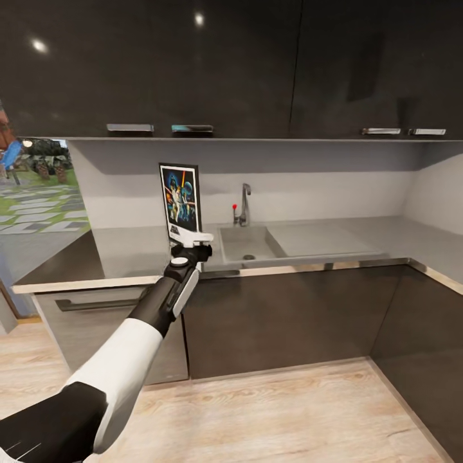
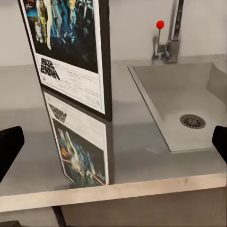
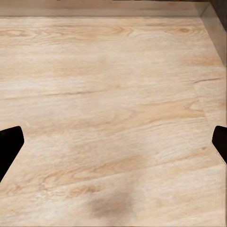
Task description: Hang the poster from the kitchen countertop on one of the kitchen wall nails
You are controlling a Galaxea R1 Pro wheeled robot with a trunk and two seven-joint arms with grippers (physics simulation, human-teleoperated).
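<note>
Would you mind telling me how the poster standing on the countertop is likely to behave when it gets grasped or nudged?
The poster stands upright on its thin bottom edge, so a nudge would probably tip it. Its flat, framed look suggests it is stiff rather than floppy. The countertop mirrors it, so that surface is likely smooth and the poster may slide. The left end effector looks open before it.

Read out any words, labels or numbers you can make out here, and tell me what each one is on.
"STAR WARS": logo low on the poster standing on the countertop, mirrored in its reflection.
Small print beside the logo: too blurred to read.
No other text is readable.
</note>
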